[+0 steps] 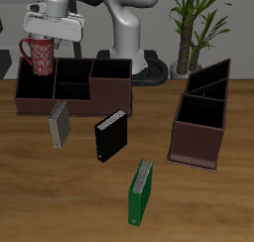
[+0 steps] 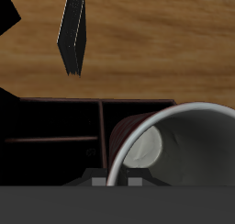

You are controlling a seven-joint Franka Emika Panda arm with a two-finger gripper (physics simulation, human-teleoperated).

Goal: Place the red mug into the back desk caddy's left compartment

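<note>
My gripper (image 1: 43,36) is shut on the rim of the red mug (image 1: 41,56), which is speckled and hangs upright with its handle pointing away from the caddy's small cells. The mug is held just above the back desk caddy (image 1: 60,107), a long dark-brown box, over its left compartment (image 1: 33,88), the big square dark cell at the end. In the wrist view the mug's pale rim and grey-white inside (image 2: 174,140) fill the near field, with the caddy's dark cells (image 2: 50,127) beneath. My fingertips show on either side of the mug's rim.
A grey book (image 1: 60,124), a black book (image 1: 111,136) and a green book (image 1: 142,191) stand in front of the caddy. A taller brown caddy with slanted dividers (image 1: 203,112) stands at the other side. A potted plant (image 1: 193,23) is at the back.
</note>
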